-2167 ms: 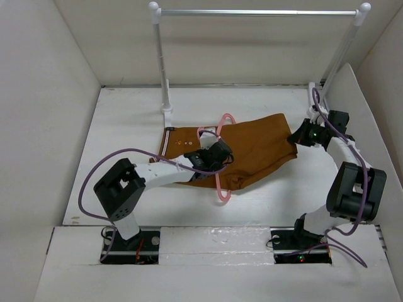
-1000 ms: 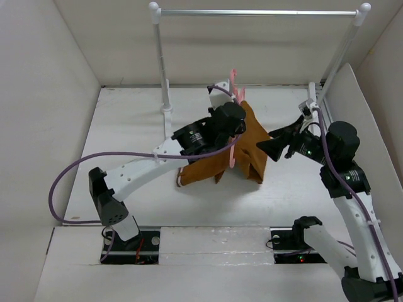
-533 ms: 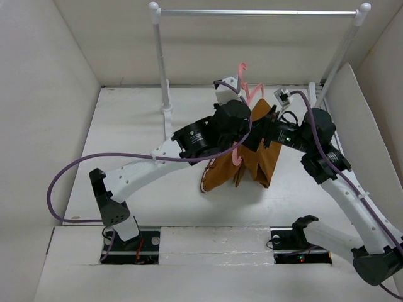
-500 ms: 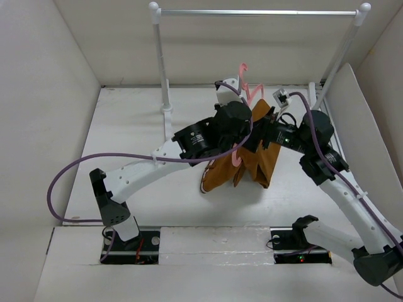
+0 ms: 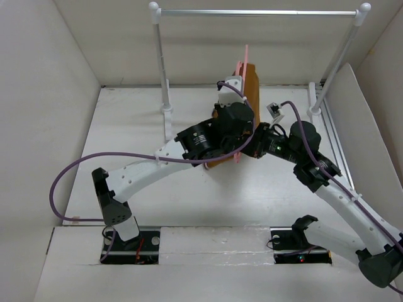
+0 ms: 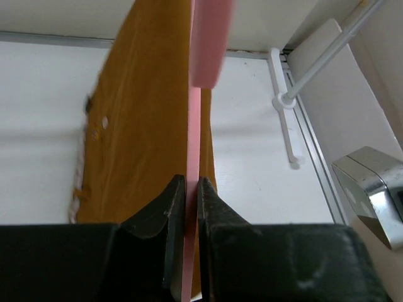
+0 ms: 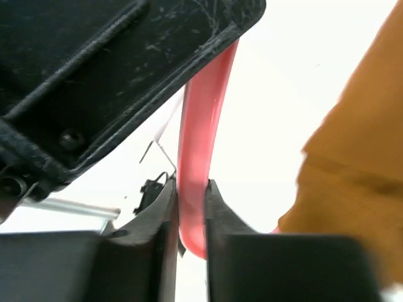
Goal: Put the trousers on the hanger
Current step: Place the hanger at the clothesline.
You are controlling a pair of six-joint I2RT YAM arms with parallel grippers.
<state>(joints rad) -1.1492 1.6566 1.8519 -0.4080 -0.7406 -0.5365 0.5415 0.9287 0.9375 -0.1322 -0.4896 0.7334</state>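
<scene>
Place: probably a robotics lab test cell.
Walls: plain white panels [image 5: 56,94] box in a white table [image 5: 126,126].
Fixtures: robot arm bases [image 5: 129,244] bolted at the near edge; metal rail [image 5: 252,12] on posts.

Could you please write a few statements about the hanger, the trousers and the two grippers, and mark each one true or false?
1. The left gripper is shut on the thin pink plastic hanger. True.
2. The right gripper is open and clear of the hanger. False: it is shut on the hanger's bar.
3. The long rust-brown cloth trousers lie spread out flat. False: they hang raised beside the hanger.
4. The hanger is not yet hooked on the silver metal rail. True.
</scene>
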